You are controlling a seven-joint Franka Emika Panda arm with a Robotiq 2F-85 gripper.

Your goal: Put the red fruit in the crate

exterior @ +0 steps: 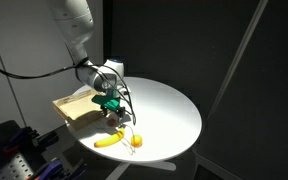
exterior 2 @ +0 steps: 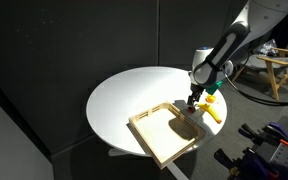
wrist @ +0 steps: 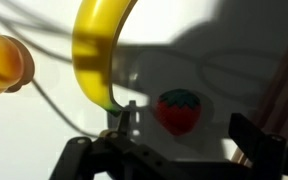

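In the wrist view the red fruit [wrist: 178, 110], a small strawberry with a green top, lies on the white table in shadow. My gripper [wrist: 184, 132] is open, with one finger on each side of the fruit and not touching it. In both exterior views the gripper [exterior: 111, 108] [exterior 2: 191, 103] hangs low over the table beside the crate [exterior: 76, 106] [exterior 2: 169, 137], a shallow tan wooden tray. The red fruit is visible just below the gripper in those views.
A yellow banana [wrist: 96, 45] [exterior: 108, 141] [exterior 2: 213, 113] lies just beyond the red fruit. A small orange fruit [wrist: 4, 62] [exterior: 137, 140] sits next to it. All rest on a round white table [exterior: 169, 115] [exterior 2: 124, 100].
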